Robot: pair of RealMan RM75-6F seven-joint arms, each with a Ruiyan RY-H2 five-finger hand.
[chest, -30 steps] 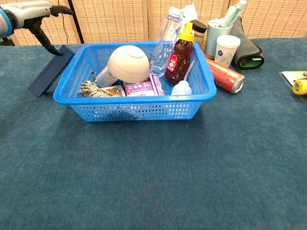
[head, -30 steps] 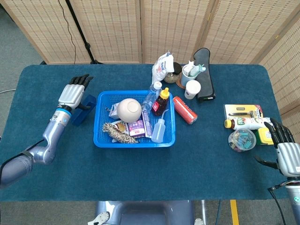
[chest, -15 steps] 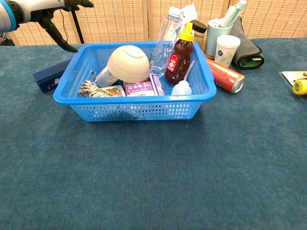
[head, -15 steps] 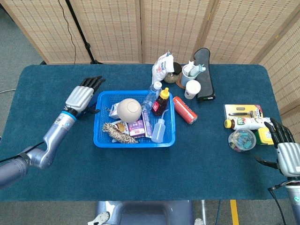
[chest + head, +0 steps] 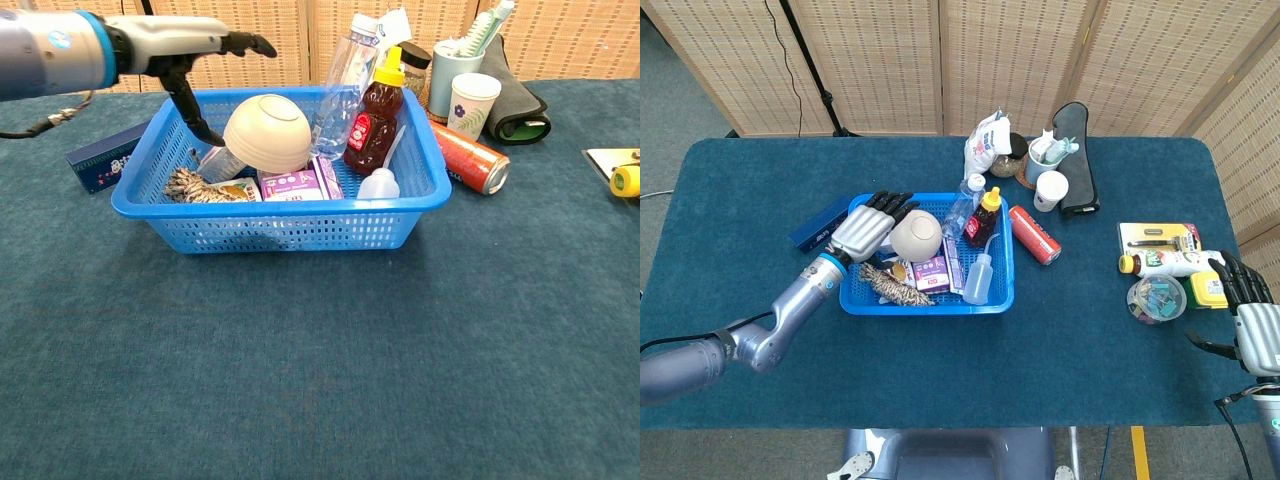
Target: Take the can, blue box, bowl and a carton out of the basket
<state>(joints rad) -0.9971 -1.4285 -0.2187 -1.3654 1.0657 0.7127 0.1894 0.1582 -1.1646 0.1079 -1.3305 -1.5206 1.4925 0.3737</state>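
Blue-cloth counter (image 5: 760, 380): the overturned bowl (image 5: 916, 235) sits in the blue basket (image 5: 1000, 300), immediately right of the left hand (image 5: 868, 226), whose fingers are spread, holding nothing. The right hand (image 5: 1252, 318) idles far off.

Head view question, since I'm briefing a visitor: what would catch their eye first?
The bright blue basket mid-table, crammed with items, with a pale upturned bowl on top. The left hand hangs open over the basket's left side, right beside that bowl. A red can lies on the cloth just right of the basket; a blue box lies to its left.
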